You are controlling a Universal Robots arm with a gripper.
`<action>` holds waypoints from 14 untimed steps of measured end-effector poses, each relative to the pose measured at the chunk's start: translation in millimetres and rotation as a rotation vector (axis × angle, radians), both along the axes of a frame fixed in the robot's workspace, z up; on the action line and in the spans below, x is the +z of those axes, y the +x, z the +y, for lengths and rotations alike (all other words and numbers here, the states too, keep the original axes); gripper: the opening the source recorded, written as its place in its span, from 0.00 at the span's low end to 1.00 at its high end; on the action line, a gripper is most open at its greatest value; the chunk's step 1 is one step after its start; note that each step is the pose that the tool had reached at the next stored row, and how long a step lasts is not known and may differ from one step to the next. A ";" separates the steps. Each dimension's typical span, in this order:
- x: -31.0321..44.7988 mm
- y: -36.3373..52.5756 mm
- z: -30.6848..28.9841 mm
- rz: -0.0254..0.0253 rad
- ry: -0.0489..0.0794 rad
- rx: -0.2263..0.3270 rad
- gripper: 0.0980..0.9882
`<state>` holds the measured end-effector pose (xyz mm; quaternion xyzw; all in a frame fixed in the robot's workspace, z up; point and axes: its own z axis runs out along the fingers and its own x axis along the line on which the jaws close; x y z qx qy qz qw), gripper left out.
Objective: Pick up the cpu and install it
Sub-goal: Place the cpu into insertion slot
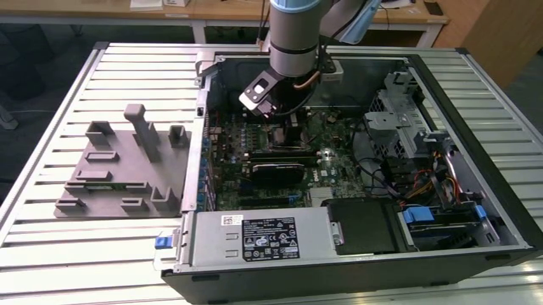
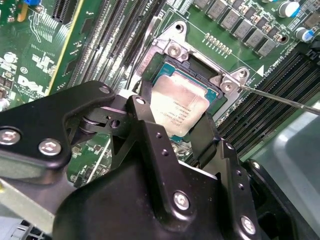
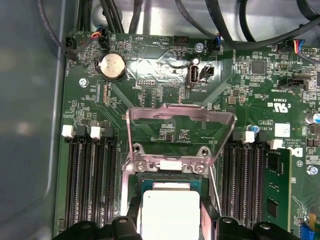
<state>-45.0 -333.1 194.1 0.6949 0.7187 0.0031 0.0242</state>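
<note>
Black two-finger gripper (image 2: 175,115) straddling small flat square silver-grey cpu (image 2: 182,102), pads against two opposite edges, apparently pinching it. Cpu directly under fingertips, lying flat in open silver-grey metal-framed socket (image 2: 172,50) on green motherboard (image 3: 165,90); seating unclear.

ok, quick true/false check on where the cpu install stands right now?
1. The gripper has the chip at the socket, jaws on either side. True.
2. The socket's metal cover is clamped down over the chip. False: it stands swung open.
3. Every memory slot is empty. False: a green memory stick sits in one.
4. The case is open, with the board exposed. True.
</note>
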 end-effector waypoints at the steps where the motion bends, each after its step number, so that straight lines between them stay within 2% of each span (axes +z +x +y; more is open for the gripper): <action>1: -0.6 0.1 0.1 -0.0001 0.000 -0.001 0.50; 7: -2.8 -0.1 0.0 0.0005 -0.001 -0.023 0.50; 14: -3.7 0.3 0.2 0.0001 0.000 -0.024 0.50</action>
